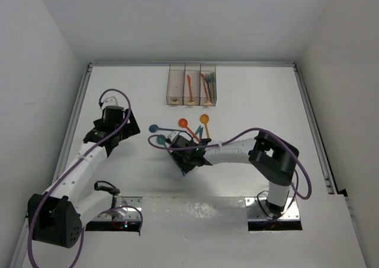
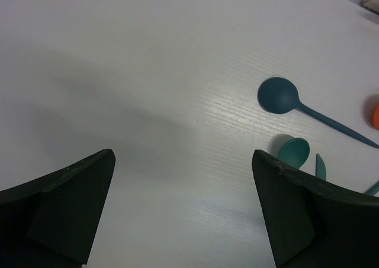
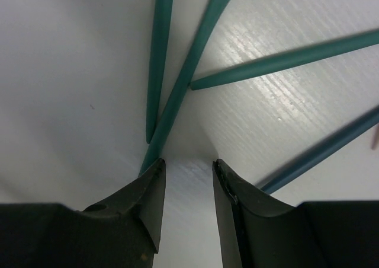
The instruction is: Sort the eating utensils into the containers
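Utensils [image 1: 183, 125] are being picked from the loose heap, as I read it, and the right arm's fingers [image 3: 145, 197] are down among their handles. Those fingers stand a little apart, with only bare counter [image 3: 77, 72] showing in the gap, so they grasp nothing. The tip of one finger touches or just overlaps the end of a teal handle [image 3: 188, 72] that runs diagonally away from it. A second teal handle [image 3: 160, 54] lies just beside that one, a third teal handle [image 3: 284, 59] points in from the side, and a blue handle [image 3: 325, 146] passes near the other finger. Which of them is the target I cannot tell.

Further out, the overhead view shows the heap at mid-counter: a dark blue spoon [image 1: 154, 127], a teal spoon [image 1: 161, 140], an orange-red spoon [image 1: 183, 123] and an orange spoon [image 1: 205, 118]. The containers [image 1: 184, 72] stand in a row at the far edge, well apart from the heap. The middle one holds an orange piece and the right one holds several; what is in the left one is too small to tell.

The left arm's fingers [image 2: 65, 203] are spread wide and empty over bare counter, near the dark blue and teal spoons.

The next move likely calls for centring the gap over one handle only and closing on it alone. The handles crowd and cross here, so a neighbour could be pinched or dragged along.
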`<state>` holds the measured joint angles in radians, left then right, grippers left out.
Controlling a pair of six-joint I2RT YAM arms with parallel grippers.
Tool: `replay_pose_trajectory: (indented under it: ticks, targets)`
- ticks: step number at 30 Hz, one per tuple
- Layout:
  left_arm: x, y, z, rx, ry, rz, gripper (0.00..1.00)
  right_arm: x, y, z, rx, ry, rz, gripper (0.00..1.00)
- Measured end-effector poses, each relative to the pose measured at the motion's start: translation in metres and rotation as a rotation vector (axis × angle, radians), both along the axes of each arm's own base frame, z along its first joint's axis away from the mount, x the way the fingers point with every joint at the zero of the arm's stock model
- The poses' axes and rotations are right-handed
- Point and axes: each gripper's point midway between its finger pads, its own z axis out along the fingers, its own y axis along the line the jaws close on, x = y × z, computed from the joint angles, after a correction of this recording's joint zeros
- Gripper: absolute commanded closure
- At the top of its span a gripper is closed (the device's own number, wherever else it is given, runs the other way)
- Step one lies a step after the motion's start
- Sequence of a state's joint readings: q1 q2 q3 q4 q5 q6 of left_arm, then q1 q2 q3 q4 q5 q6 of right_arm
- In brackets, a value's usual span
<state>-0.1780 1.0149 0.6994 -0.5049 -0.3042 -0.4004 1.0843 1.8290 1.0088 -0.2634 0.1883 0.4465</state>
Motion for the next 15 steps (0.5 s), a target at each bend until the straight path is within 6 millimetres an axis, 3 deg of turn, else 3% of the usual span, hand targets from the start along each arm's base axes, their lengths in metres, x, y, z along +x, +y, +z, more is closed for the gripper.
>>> replay_pose_trajectory:
  ticks: [8,15]
  targets:
    - [-0.002,0.003,0.0,0.008,0.002,0.02,0.01,-0.002,0.0,0.0,-0.01,-0.004,-0.016,0.62]
    - [-0.001,0.003,0.0,0.002,0.0,0.026,0.01,0.008,0.002,0.018,0.004,-0.038,-0.09,0.61]
